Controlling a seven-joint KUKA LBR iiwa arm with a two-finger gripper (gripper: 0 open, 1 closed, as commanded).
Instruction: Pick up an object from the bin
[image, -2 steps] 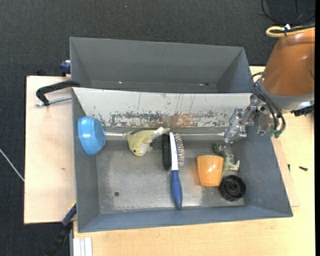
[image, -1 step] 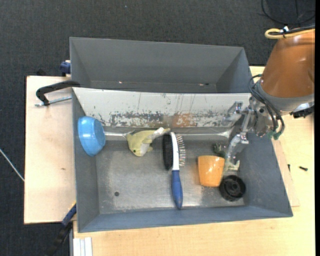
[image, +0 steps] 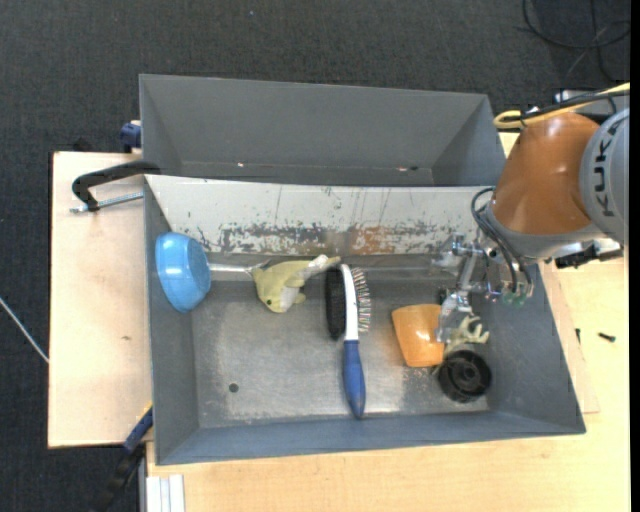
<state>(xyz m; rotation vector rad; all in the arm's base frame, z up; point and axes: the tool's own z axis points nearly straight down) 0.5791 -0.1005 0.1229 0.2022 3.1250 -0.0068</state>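
Note:
My gripper (image: 461, 316) hangs low at the right side of the bin, just above the right edge of an orange cup-like piece (image: 415, 336) lying on the floor. A black round ribbed part (image: 464, 376) lies right below and in front of the gripper. Left of the orange piece lies a hairbrush (image: 347, 330) with a black head, white bristles and a blue handle pointing toward the front wall.
A pale yellow soft toy (image: 281, 283) lies near the back wall left of the brush. A blue scoop-like bowl (image: 181, 270) rests against the left wall. The arm with its orange cover reaches in over the right rim.

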